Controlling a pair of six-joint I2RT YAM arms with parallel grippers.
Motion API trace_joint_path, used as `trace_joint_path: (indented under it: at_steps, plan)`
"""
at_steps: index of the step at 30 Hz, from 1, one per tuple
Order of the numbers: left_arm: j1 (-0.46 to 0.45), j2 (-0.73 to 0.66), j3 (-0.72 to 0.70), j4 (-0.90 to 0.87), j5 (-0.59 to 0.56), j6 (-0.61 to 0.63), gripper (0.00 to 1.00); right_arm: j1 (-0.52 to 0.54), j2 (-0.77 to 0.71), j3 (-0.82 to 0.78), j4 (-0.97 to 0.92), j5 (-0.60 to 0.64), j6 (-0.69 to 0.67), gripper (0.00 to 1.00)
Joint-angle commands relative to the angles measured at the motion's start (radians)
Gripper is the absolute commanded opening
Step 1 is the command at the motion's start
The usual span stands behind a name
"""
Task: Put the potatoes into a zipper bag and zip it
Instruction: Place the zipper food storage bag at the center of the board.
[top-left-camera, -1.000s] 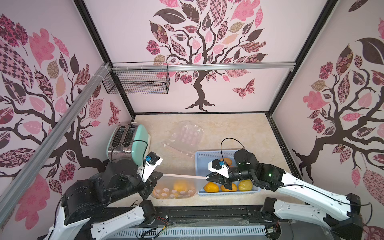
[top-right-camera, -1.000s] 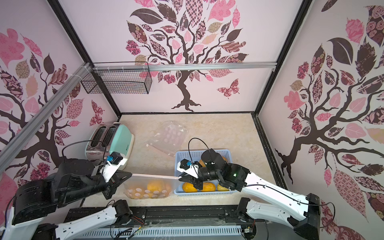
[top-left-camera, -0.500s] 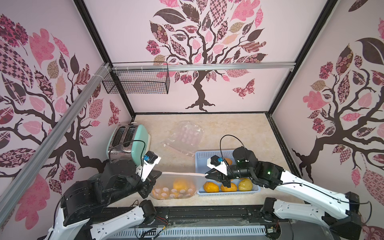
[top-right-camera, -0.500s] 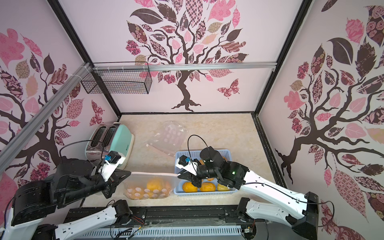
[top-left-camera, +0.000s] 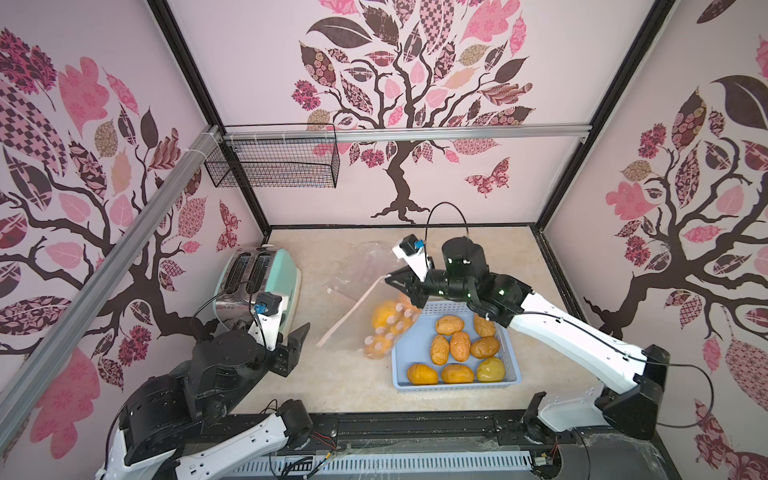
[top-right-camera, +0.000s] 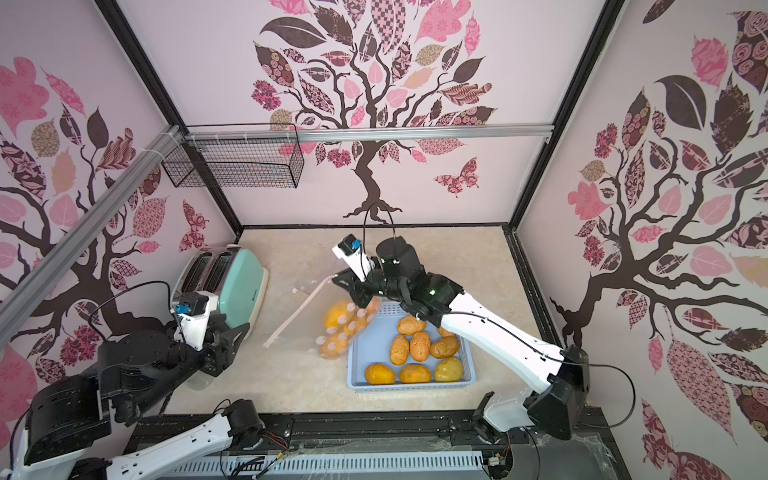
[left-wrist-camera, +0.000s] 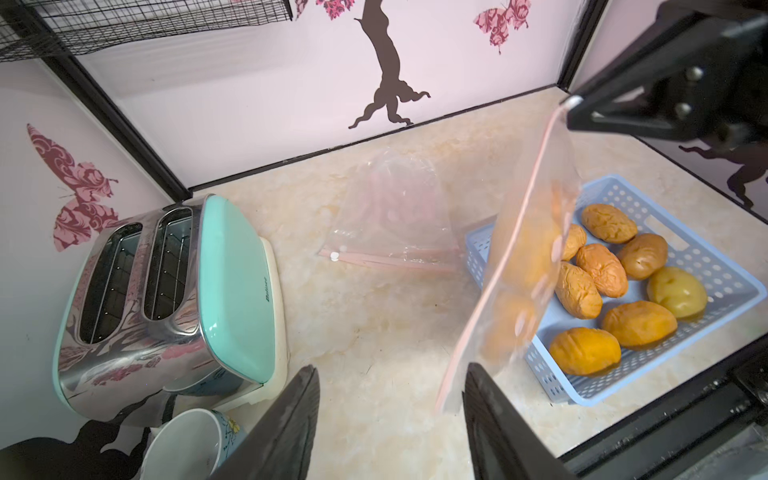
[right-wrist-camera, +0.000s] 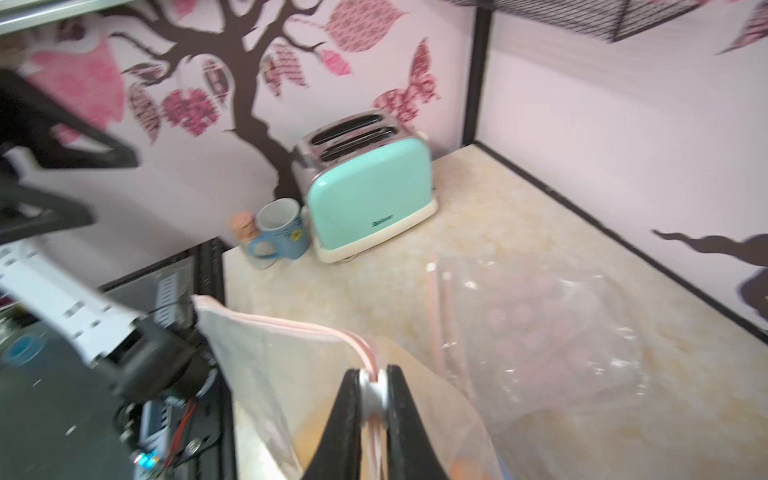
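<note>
A clear zipper bag (top-left-camera: 376, 322) with a pink zip strip and a few orange potatoes inside hangs tilted from my right gripper (top-left-camera: 390, 280), its lower part by the basket's left edge. In the right wrist view the right gripper (right-wrist-camera: 374, 376) is shut on the bag's white slider (right-wrist-camera: 373, 392). My left gripper (left-wrist-camera: 390, 372) is open and holds nothing; the bag's (left-wrist-camera: 523, 257) free corner hangs just beside one finger. Several more potatoes (top-left-camera: 459, 345) lie in the blue basket (top-left-camera: 457, 388), one of them yellow-green (top-right-camera: 449, 370).
A second, empty zipper bag (top-left-camera: 353, 270) lies flat toward the back. A mint toaster (top-left-camera: 266, 278) stands at the left, with a blue mug (right-wrist-camera: 278, 232) beside it near my left arm. A wire basket (top-left-camera: 274, 164) hangs on the back wall.
My left gripper has opened and let go of the bag's end. My right gripper has risen and moved back with the slider, so the bag now hangs from it, blurred.
</note>
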Motion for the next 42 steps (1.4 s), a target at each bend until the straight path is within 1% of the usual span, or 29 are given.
trace_joint_path:
  at_steps: [1, 5, 8, 10, 11, 14, 15, 17, 19, 22, 24, 25, 27, 30, 33, 35, 37, 38, 39, 40, 42]
  plan:
    - [0.003, -0.054, -0.074, 0.102, 0.023, -0.022, 0.59, -0.104, 0.076, 0.089, 0.084, -0.004, 0.049, 0.07]
    - [0.003, -0.079, -0.166, 0.175, 0.129, -0.040, 0.59, -0.306, 0.165, 0.159, 0.133, -0.020, 0.094, 0.06]
    - [0.003, -0.068, -0.223, 0.226, 0.202, -0.046, 0.59, -0.448, 0.212, 0.167, 0.209, -0.057, 0.160, 0.05]
    - [0.003, -0.052, -0.251, 0.248, 0.236, -0.042, 0.59, -0.507, 0.228, 0.169, 0.240, -0.061, 0.159, 0.06]
    - [0.003, -0.044, -0.265, 0.257, 0.243, -0.042, 0.59, -0.530, 0.235, 0.168, 0.250, -0.061, 0.135, 0.07]
    - [0.003, -0.019, -0.296, 0.287, 0.271, -0.036, 0.59, -0.614, 0.276, 0.173, 0.279, -0.026, 0.061, 0.08]
    - [0.003, -0.014, -0.311, 0.305, 0.281, -0.038, 0.59, -0.654, 0.298, 0.176, 0.288, 0.005, 0.053, 0.06]
    - [0.003, -0.011, -0.343, 0.342, 0.315, -0.037, 0.59, -0.729, 0.331, 0.166, 0.308, 0.039, 0.065, 0.06]
    - [0.003, -0.009, -0.377, 0.375, 0.336, -0.039, 0.59, -0.777, 0.337, 0.094, 0.376, 0.077, 0.062, 0.06]
    - [0.003, -0.008, -0.425, 0.417, 0.345, -0.038, 0.60, -0.799, 0.322, -0.105, 0.569, 0.123, 0.019, 0.09]
    - [0.004, 0.001, -0.442, 0.428, 0.352, -0.035, 0.60, -0.800, 0.323, -0.222, 0.681, 0.111, 0.012, 0.09]
    - [0.006, 0.007, -0.444, 0.427, 0.356, -0.035, 0.60, -0.799, 0.328, -0.258, 0.703, 0.109, 0.013, 0.09]
    - [0.011, 0.014, -0.455, 0.431, 0.376, -0.036, 0.60, -0.800, 0.353, -0.310, 0.739, 0.106, 0.035, 0.10]
    - [0.024, 0.017, -0.479, 0.446, 0.422, -0.034, 0.60, -0.800, 0.373, -0.375, 0.792, 0.060, 0.081, 0.10]
    - [0.026, 0.026, -0.480, 0.443, 0.421, -0.034, 0.60, -0.801, 0.380, -0.441, 0.877, 0.008, 0.152, 0.11]
    - [0.028, 0.032, -0.480, 0.443, 0.413, -0.033, 0.60, -0.800, 0.387, -0.463, 0.901, -0.015, 0.196, 0.13]
    - [0.034, 0.039, -0.476, 0.439, 0.394, -0.031, 0.60, -0.800, 0.394, -0.477, 0.918, -0.046, 0.226, 0.16]
    - [0.039, 0.041, -0.475, 0.441, 0.379, -0.031, 0.60, -0.800, 0.397, -0.482, 0.924, -0.062, 0.244, 0.22]
    - [0.042, 0.046, -0.472, 0.443, 0.368, -0.021, 0.60, -0.800, 0.400, -0.485, 0.924, -0.075, 0.269, 0.31]
    - [0.045, 0.052, -0.461, 0.445, 0.353, 0.003, 0.60, -0.800, 0.397, -0.489, 0.926, -0.086, 0.285, 0.38]
    - [0.046, 0.087, -0.412, 0.436, 0.249, 0.088, 0.60, -0.800, 0.371, -0.505, 0.926, -0.105, 0.324, 0.44]
